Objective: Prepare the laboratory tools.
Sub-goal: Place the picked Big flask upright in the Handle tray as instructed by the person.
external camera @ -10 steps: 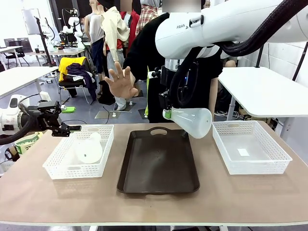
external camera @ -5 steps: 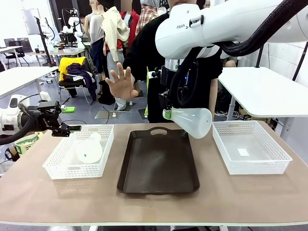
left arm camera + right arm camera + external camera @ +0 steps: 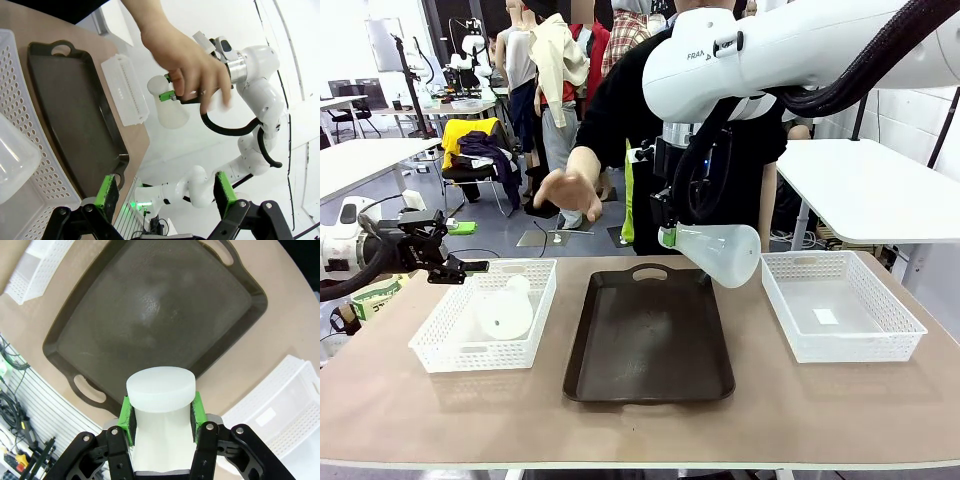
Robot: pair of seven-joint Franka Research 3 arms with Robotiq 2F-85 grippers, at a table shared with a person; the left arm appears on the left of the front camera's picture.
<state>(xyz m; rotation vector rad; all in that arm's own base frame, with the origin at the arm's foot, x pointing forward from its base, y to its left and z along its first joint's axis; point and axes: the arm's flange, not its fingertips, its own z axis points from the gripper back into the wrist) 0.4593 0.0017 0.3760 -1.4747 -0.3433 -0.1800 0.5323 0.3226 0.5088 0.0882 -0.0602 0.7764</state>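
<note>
One translucent white flask (image 3: 722, 252) hangs on its side above the far right corner of the dark tray (image 3: 648, 345). My right gripper (image 3: 667, 237) is shut on its neck. In the right wrist view the green pads (image 3: 127, 416) clamp the flask's neck (image 3: 160, 389), with my right gripper (image 3: 161, 412) above the tray (image 3: 150, 305). The other flask (image 3: 505, 312) lies on its side in the left mesh basket (image 3: 440, 352). My left gripper (image 3: 458, 268) hovers open just left of that basket, nothing between its fingers. The left wrist view shows my left gripper (image 3: 165, 195), the basket's flask (image 3: 15, 155) and the held flask (image 3: 172, 107).
An empty white mesh basket (image 3: 840, 305) stands right of the tray. A person stands at the far side, one hand (image 3: 565, 190) stretched out over the table's far edge, above the gap between left basket and tray. The table's front strip (image 3: 640, 420) is bare.
The person's hand has dropped from an upright open palm to a lower, flatter pose. Both arms and the held flask have stayed put.
</note>
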